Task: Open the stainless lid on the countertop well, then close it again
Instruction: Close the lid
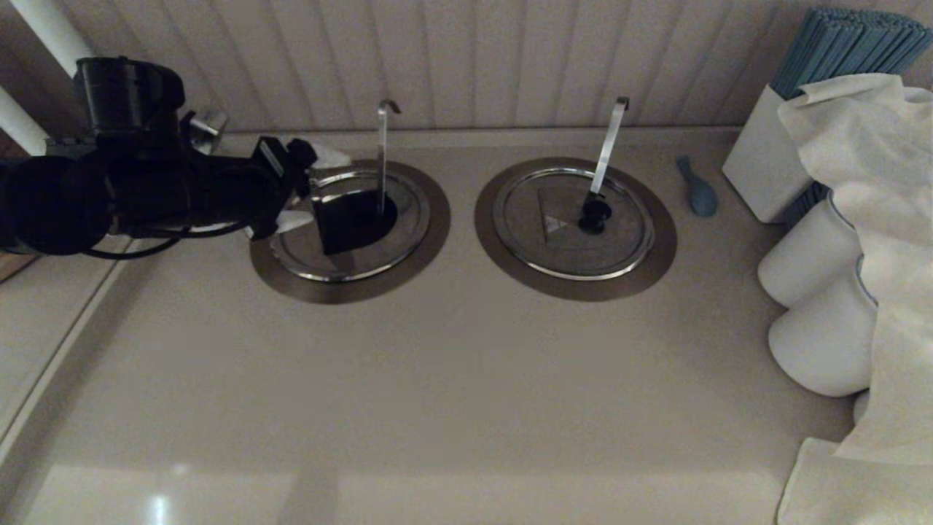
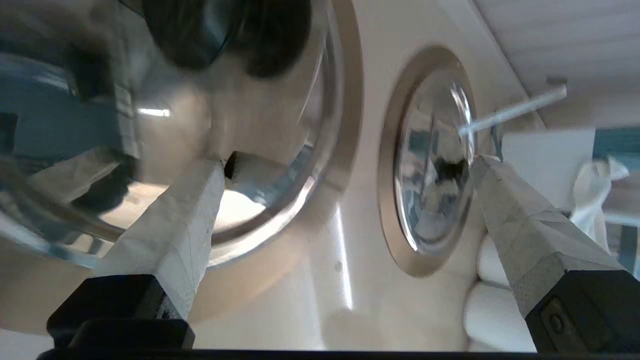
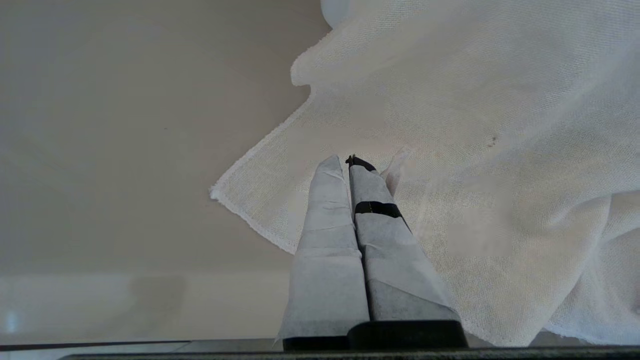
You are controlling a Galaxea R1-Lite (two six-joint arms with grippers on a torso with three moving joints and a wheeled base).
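Observation:
The stainless lid (image 1: 350, 255) sits in the countertop well (image 1: 350, 290) on the left of the beige counter. Its folding flap (image 1: 332, 219) is tilted up, baring a dark hole (image 1: 372, 215) around the narrow upright hooked ladle handle (image 1: 381, 146). My left gripper (image 1: 310, 189) reaches in from the left at the flap's edge, open, one white finger on each side. In the left wrist view the left gripper (image 2: 350, 165) holds nothing; one fingertip (image 2: 212, 175) is close against the lid's shiny face (image 2: 175, 125). The right gripper (image 3: 347, 160) is shut and empty over a white cloth (image 3: 475, 150).
The twin lid (image 1: 576, 233) with its slanted handle (image 1: 609, 142) lies flat to the right. Beyond it are a blue spoon (image 1: 698, 188), a white box of blue sticks (image 1: 762, 164), white rolls (image 1: 809, 262) and a draped white cloth (image 1: 875, 146). A panelled wall runs behind the wells.

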